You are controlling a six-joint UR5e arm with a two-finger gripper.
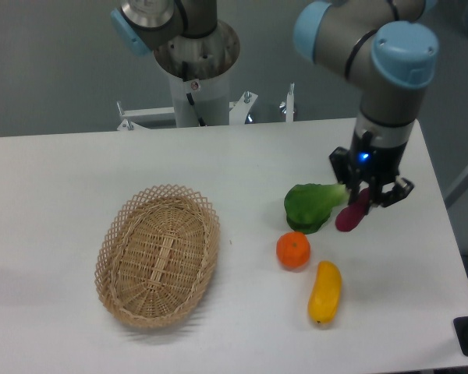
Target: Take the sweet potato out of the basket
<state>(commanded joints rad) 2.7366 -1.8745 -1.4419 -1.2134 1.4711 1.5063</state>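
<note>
Green vegetable (pixel 310 205), orange fruit (pixel 293 251), yellow vegetable (pixel 325 292) on table (pixel 62 179).

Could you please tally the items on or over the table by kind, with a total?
Baskets: 1, the basket
Vegetables: 3, the sweet potato held in the gripper, the green leafy vegetable, the yellow vegetable
Fruit: 1, the orange fruit
Total: 5

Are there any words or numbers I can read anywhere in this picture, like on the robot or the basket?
None: no word, number or label can be read anywhere.
The gripper, shut on the sweet potato, shows only a small blue light, not a sign.
The basket, the table and the robot base carry no writing that shows.
</note>
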